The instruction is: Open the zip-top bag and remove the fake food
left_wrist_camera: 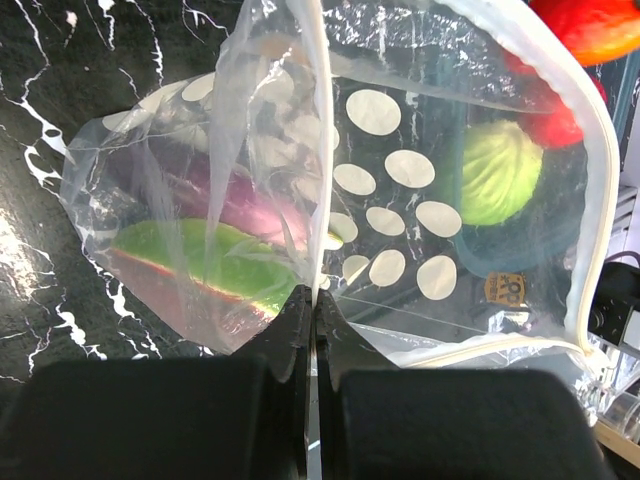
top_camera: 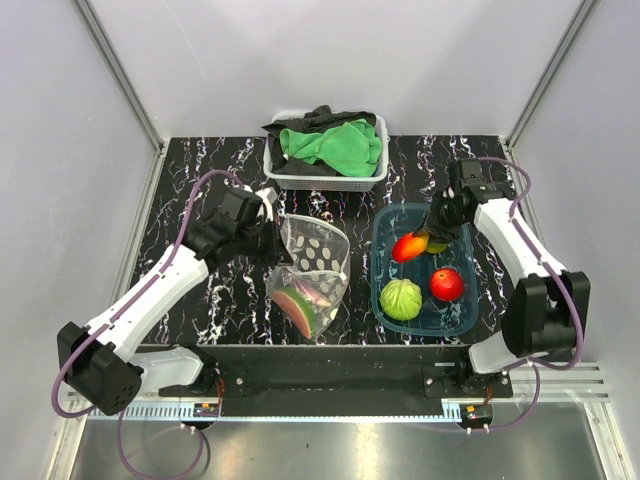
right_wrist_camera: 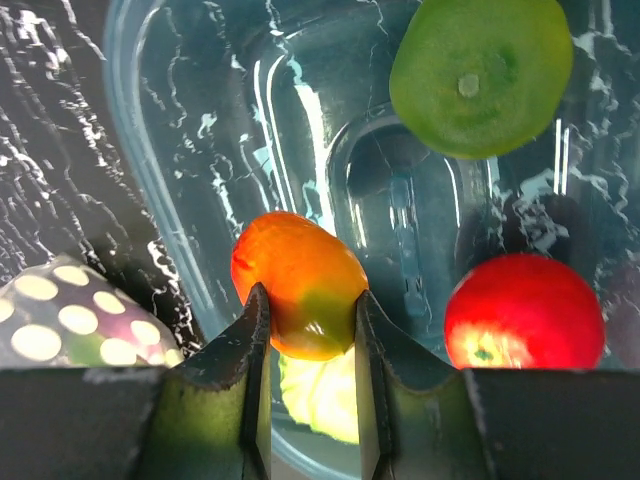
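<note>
Left arm: the left gripper (left_wrist_camera: 309,297) is fully closed, its jaws pinched together on the white zip rim of the zip-top bag (left_wrist_camera: 400,180). In the overhead view the left gripper (top_camera: 277,241) meets the bag's far-left edge. The zip-top bag (top_camera: 318,262) lies on the black marbled table (top_camera: 200,190), between the two arms and just left of the teal tub (top_camera: 380,262). Its mouth stands open.

Bag contents: a watermelon slice (left_wrist_camera: 195,262) with green rind and a purple piece (left_wrist_camera: 235,195) lie inside, at the closed end nearest the arm bases. In the overhead view the watermelon slice (top_camera: 297,305) shows through the plastic.

Right arm: the right gripper (right_wrist_camera: 312,300) is partly open, its jaws clamped on either side of an orange-red fruit (right_wrist_camera: 295,265). Both fingers (right_wrist_camera: 240,370) press the fruit's flanks. The right gripper (top_camera: 424,237) holds this orange-red fruit (top_camera: 407,247) over the far-left part of the tub. The fruit is clear of the tub floor.

Tub contents: a green leafy ball (top_camera: 401,299), a red round fruit (top_camera: 446,284) and a yellow-green piece (right_wrist_camera: 320,400), the last just right of the held fruit.

Other items: a white basket (top_camera: 325,182) holding a green cloth (top_camera: 335,145) at the far edge.
</note>
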You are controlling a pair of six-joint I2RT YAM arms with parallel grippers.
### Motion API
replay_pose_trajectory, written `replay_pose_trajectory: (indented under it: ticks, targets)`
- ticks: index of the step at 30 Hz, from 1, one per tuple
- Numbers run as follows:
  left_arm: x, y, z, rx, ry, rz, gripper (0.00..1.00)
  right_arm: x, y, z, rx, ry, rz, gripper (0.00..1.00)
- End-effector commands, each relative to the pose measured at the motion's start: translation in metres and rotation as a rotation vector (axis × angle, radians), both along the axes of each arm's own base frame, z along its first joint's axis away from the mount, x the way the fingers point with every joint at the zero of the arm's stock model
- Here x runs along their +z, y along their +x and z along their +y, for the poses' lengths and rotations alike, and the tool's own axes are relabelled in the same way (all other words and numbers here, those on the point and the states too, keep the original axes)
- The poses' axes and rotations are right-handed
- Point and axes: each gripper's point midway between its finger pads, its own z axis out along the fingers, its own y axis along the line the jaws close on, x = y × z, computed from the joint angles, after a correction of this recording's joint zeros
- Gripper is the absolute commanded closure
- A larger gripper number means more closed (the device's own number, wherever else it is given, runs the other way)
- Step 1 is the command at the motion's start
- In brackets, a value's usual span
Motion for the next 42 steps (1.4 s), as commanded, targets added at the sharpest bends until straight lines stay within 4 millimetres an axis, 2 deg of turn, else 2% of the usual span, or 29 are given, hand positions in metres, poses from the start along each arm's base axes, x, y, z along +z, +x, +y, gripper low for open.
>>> replay_pose_trajectory:
  ticks: [1,7,10,13,14,16,18,21,25,33,34,35,40,41,42]
  targets:
    - [0.019,0.001,-0.005,-0.033,-0.048,-0.052,1.0,-0.013,0.013,0.008,0.046,0.038,-0.009,1.0]
    - [0.023,0.0,-0.01,-0.03,-0.078,-0.045,1.0,-0.04,0.013,0.004,0.044,0.004,0.059,1.0]
    - [0.029,-0.003,-0.012,-0.038,-0.107,-0.049,1.0,-0.05,0.011,0.002,0.046,-0.002,0.089,0.93]
    - [0.032,-0.003,-0.012,-0.052,-0.111,-0.066,1.0,-0.054,0.009,0.001,0.054,-0.012,0.107,0.71]
    - [0.032,-0.004,-0.012,-0.059,-0.11,-0.069,1.0,-0.053,0.009,0.001,0.058,-0.016,0.101,0.58]
    - [0.029,-0.004,-0.012,-0.064,-0.104,-0.066,1.0,-0.053,0.008,-0.005,0.063,-0.05,0.097,0.47]
    - [0.027,-0.005,-0.012,-0.066,-0.105,-0.052,1.0,-0.049,0.008,-0.008,0.066,-0.067,0.095,0.32]
    - [0.025,-0.008,-0.015,-0.077,-0.115,-0.036,1.0,-0.039,0.003,-0.007,0.074,-0.057,0.084,0.22]
    - [0.026,-0.008,-0.013,-0.079,-0.109,-0.054,1.0,-0.022,-0.003,-0.004,0.075,-0.034,0.052,0.14]
    - [0.021,-0.005,-0.015,-0.108,-0.092,-0.052,1.0,0.041,-0.008,-0.007,0.09,-0.047,-0.087,0.07]
    - [0.022,-0.005,-0.015,-0.109,-0.093,-0.056,1.0,0.046,-0.01,-0.006,0.093,-0.043,-0.09,0.01]
    - [0.022,-0.005,-0.015,-0.11,-0.09,-0.061,1.0,0.057,-0.009,-0.004,0.104,-0.04,-0.12,0.0]
    - [0.013,-0.008,-0.013,-0.123,-0.078,-0.042,1.0,0.083,-0.014,0.01,0.196,-0.057,-0.168,0.0]
    - [0.01,-0.009,-0.013,-0.126,-0.075,-0.034,1.0,0.094,-0.011,0.014,0.207,-0.057,-0.197,0.0]
    - [0.01,-0.009,-0.014,-0.13,-0.077,-0.033,1.0,0.1,-0.015,0.025,0.248,-0.052,-0.209,0.0]
